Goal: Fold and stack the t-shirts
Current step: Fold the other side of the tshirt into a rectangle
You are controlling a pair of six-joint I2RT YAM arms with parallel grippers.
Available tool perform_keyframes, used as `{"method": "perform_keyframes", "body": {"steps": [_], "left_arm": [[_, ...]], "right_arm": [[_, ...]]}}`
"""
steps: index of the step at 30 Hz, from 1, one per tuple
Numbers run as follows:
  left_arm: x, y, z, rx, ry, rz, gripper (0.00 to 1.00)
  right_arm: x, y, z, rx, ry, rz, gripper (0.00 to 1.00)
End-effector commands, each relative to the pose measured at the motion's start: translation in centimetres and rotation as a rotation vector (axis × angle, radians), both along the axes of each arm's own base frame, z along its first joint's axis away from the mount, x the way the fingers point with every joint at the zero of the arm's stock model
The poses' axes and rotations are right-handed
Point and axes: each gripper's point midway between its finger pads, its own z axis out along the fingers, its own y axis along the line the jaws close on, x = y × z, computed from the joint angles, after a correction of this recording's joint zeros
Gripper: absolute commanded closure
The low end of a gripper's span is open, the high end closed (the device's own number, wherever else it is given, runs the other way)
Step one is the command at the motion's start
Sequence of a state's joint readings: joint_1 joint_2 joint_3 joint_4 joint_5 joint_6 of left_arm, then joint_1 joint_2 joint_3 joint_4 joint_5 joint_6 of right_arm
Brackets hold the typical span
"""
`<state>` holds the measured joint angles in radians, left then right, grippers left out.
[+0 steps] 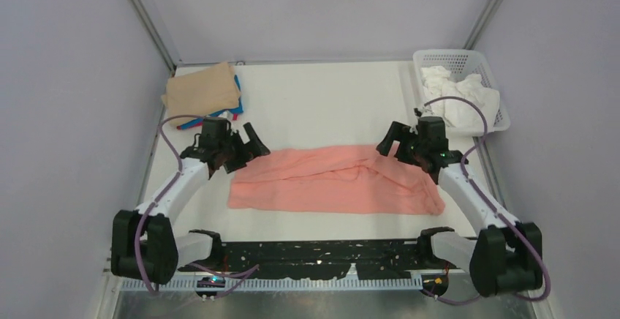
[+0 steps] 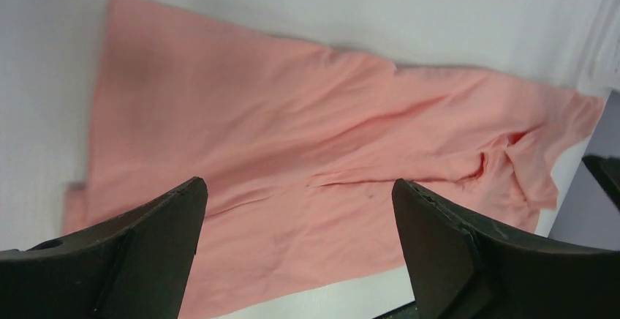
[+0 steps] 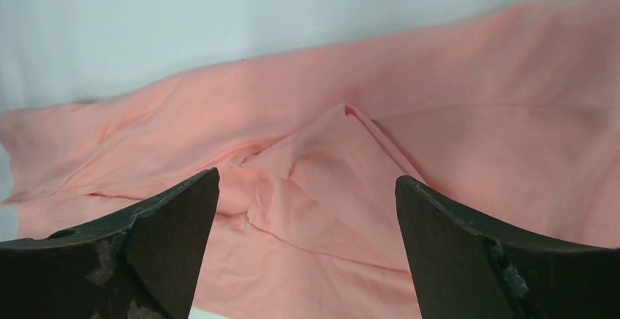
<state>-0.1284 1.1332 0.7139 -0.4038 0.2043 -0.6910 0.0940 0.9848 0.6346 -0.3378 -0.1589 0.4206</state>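
Broadly spread, rumpled salmon-pink t-shirt (image 1: 333, 180)

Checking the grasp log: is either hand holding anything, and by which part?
Nothing is held: left hand and right hand are both open over the salmon-pink t-shirt.

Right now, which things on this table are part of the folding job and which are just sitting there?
Part of the job: salmon-pink shirt, spread between the open left gripper and right gripper; tan shirt, folded, far left.
Just lying about: white lattice basket, far right; white cloths crumpled inside it.
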Motion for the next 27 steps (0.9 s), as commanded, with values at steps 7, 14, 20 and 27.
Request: {"method": "perform_keyframes", "body": {"steps": [7,14,20,27], "left_arm": [[0.9,-5.0,-4.0,-0.094,0.098,-0.217,0.0],[1.0,-4.5,-4.6,-0.063,0.106,-0.202,0.0],[1.0,-3.9,-4.9,-0.03,0.115,-0.182,0.0],[1.1,-3.2,-4.7,0.005,0.1,-0.159,0.01]], "right_arm": [[6.0,0.9,-3.0,-0.148,0.043,0.055,0.05],[4.7,1.3,-5.4,-0.139,0.101,0.092,0.05],[3.1,2.5,-6.3,-0.079,0.134,0.157,0.05],[0.5,3.9,-6.7,-0.028,0.172,0.239,0.05]]}}
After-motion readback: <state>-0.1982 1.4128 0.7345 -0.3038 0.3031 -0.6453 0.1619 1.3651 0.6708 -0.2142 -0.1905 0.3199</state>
